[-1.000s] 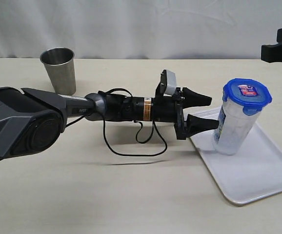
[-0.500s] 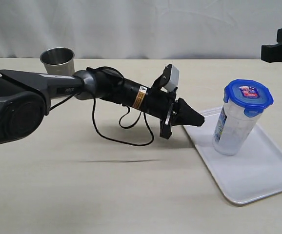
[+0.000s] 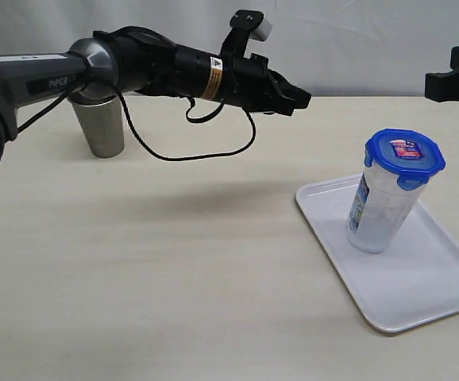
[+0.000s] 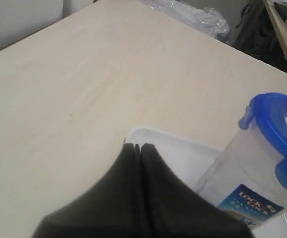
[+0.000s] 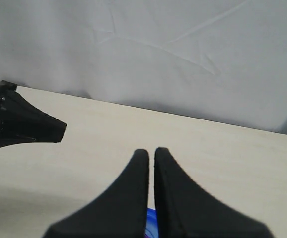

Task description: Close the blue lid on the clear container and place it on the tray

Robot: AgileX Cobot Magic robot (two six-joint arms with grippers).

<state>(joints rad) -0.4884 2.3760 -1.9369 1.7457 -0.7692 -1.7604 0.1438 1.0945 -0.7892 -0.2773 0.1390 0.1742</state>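
Container (image 3: 380,213), blue lid (image 3: 404,151) on, stands on tray (image 3: 420,295); left hand (image 3: 302,99), right hand (image 5: 152,150) closed, empty

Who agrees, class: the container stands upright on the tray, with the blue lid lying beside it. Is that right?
Not quite. The blue lid sits on top of the container, not beside it, as the exterior view shows. The container does stand upright on the tray.

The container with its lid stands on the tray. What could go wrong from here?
The clear container is tall and narrow, so a bump to the tray could tip it. The left arm's loose cable hangs beside the steel cup and might snag or topple it.
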